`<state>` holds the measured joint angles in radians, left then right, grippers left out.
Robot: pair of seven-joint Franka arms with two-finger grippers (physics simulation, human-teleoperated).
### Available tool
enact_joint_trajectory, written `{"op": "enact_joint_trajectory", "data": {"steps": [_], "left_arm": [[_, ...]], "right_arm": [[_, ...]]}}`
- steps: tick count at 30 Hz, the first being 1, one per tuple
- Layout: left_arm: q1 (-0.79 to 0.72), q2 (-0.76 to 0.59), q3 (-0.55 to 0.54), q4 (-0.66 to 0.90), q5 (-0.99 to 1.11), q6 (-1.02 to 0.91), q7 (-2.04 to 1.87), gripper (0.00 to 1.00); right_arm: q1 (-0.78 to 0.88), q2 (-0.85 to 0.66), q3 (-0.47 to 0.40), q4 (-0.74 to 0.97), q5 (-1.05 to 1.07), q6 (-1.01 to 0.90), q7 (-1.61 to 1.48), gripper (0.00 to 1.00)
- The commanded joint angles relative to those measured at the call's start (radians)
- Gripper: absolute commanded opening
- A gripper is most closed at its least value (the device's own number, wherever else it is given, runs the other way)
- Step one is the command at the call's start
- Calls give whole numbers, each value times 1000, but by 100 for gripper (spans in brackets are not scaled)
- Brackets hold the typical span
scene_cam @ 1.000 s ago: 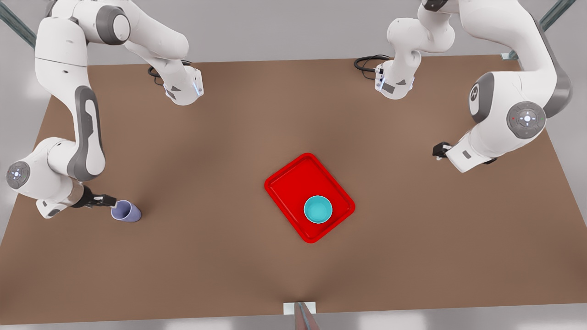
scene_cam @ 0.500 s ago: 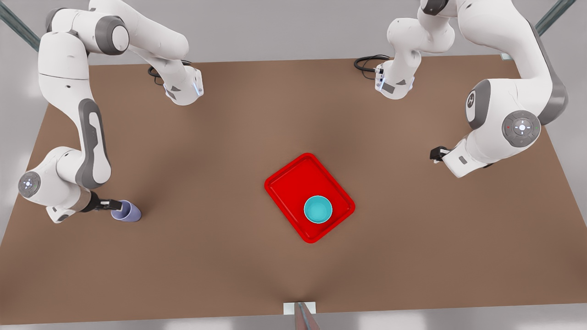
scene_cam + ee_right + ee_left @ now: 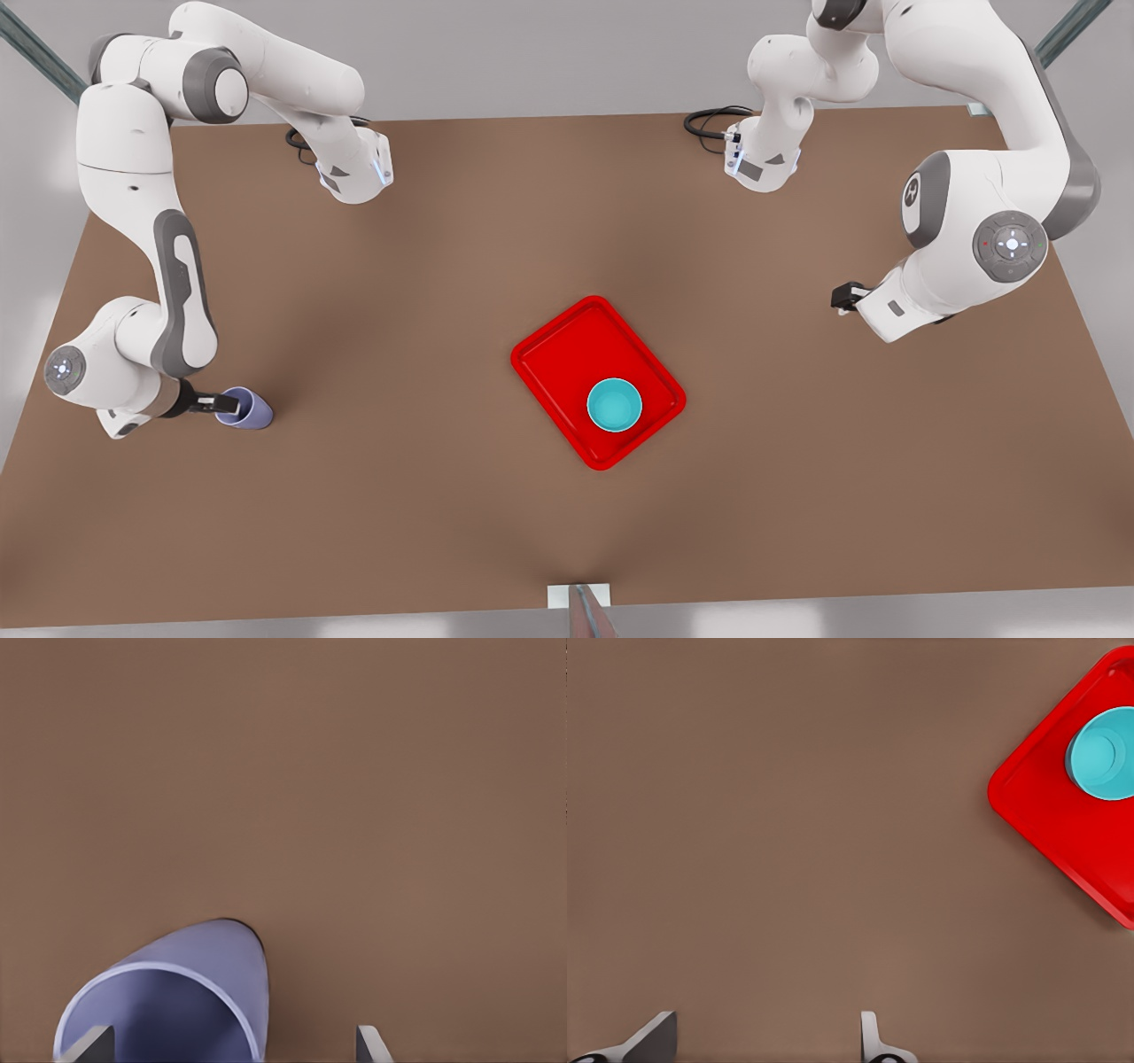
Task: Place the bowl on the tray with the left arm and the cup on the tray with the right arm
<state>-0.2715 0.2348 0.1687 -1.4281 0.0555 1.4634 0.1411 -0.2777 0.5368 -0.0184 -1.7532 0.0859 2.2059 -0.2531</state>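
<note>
The lavender cup (image 3: 255,412) stands on the brown table at the front view's left. My right gripper (image 3: 227,406) is open at its rim. In the right wrist view one fingertip (image 3: 90,1043) sits inside the cup (image 3: 190,979) and the other is outside, so the cup's wall lies between them. The turquoise bowl (image 3: 614,404) rests in the red tray (image 3: 563,347) near the table's middle. My left gripper (image 3: 844,296) waits open at the front view's right, well away from the tray. The left wrist view shows the left gripper (image 3: 762,1043) with nothing in it, and the bowl (image 3: 1102,753) on the tray (image 3: 1036,797).
Both arm bases stand at the table's back edge, each with a black cable (image 3: 709,120) beside it. A small white bracket (image 3: 580,595) sits at the middle of the front edge. Bare brown table lies between the cup and the tray.
The right arm has moved its gripper toward the cup until the fingers reach over its rim. The left arm shifted slightly. Bowl, tray and cup have stayed put.
</note>
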Motion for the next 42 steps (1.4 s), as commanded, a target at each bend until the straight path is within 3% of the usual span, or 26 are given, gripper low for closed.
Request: {"op": "enact_joint_trajectory", "data": {"steps": [1, 12, 16, 26, 27, 33, 38, 42], "left_arm": [[0, 0, 0, 0, 0, 0, 0, 100], [0, 0, -1, 0, 0, 0, 2, 100], [0, 0, 0, 0, 0, 0, 2, 100], [0, 0, -3, 0, 0, 0, 0, 100], [0, 0, -1, 0, 0, 0, 2, 100], [0, -2, -3, 0, 0, -2, 0, 100], [-2, -2, -3, 0, 0, -2, 0, 100], [-2, -3, -3, 0, 0, -3, 0, 100]], "right_arm": [[0, 5, 0, 0, 0, 0, 0, 100], [2, 40, 0, 8, -3, -8, 11, 100], [3, 40, 0, 18, -6, -18, 9, 54], [2, 58, -2, 18, -6, -17, 9, 49], [2, 58, -2, 18, -6, -17, 9, 44], [2, 66, -2, 20, -6, -18, 11, 35], [2, 68, -2, 20, -6, -17, 11, 21], [2, 66, -2, 20, -6, -18, 9, 21]]}}
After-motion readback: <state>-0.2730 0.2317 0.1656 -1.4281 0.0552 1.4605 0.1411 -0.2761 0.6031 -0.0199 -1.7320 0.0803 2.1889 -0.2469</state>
